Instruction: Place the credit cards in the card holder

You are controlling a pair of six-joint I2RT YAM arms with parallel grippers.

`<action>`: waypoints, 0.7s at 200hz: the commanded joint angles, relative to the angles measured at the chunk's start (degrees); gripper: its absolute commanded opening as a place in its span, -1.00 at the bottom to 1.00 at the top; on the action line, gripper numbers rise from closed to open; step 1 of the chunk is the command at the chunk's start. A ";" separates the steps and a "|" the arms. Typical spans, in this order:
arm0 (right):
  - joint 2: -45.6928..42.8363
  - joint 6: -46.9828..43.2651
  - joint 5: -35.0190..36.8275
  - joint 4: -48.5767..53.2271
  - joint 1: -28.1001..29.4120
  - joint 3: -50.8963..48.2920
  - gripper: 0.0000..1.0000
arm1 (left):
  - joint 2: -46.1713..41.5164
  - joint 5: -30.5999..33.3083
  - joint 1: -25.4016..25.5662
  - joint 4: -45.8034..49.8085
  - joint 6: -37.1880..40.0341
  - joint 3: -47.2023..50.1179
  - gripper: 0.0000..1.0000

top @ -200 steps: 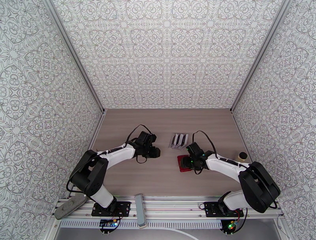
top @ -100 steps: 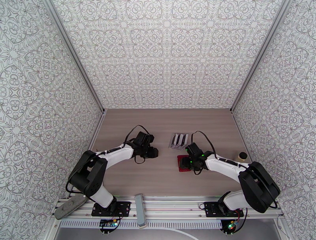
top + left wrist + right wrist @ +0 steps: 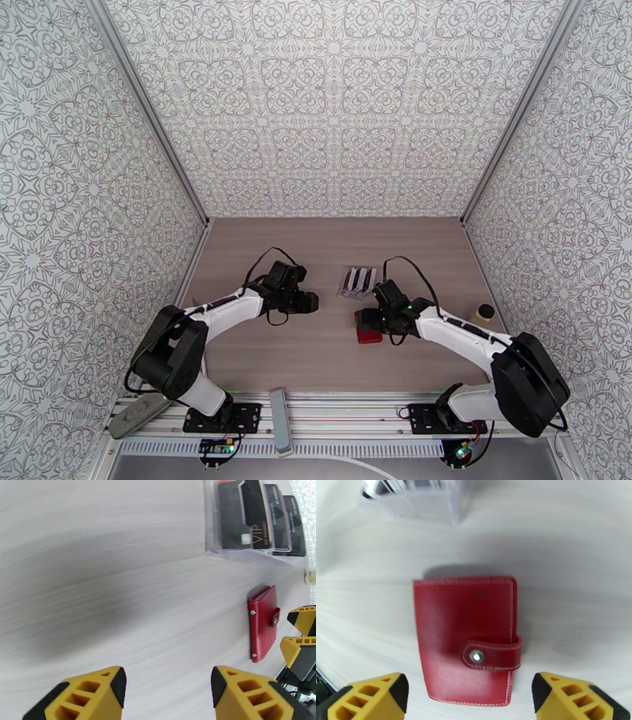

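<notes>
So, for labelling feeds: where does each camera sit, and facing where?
Top external: above and behind, looking down at wooden table; both arms show.
Left wrist: faces across to clear stand of black credit cards; open left gripper shows.
Right wrist: looks down; open right gripper shows.
Shared: both wrist views catch closed red leather card holder.

A clear stand [image 3: 357, 282] sits on the desk [image 3: 316, 359], a pale roll [image 3: 484, 313] near the right wall [image 3: 553, 197], a grey bar [image 3: 278, 418] across the near rail [image 3: 355, 410].
</notes>
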State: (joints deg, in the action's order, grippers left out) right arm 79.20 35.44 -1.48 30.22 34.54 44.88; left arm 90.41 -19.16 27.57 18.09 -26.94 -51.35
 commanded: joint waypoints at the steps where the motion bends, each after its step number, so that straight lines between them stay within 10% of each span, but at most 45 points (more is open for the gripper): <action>1: -1.05 -2.45 1.85 2.24 -0.39 3.03 0.81 | -1.77 1.38 -0.59 1.94 0.40 -1.81 0.37; 15: -1.32 -2.91 2.42 2.64 -0.68 3.83 0.91 | -2.32 1.84 -0.75 2.53 0.39 -2.33 0.98; 140: -10.74 -6.63 11.50 2.97 -9.51 9.48 0.98 | -12.55 10.55 -6.78 6.29 3.97 -7.42 0.98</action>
State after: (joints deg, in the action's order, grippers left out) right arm 71.31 30.52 5.34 33.52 26.83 51.24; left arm 81.87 -12.21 22.37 23.70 -25.21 -56.71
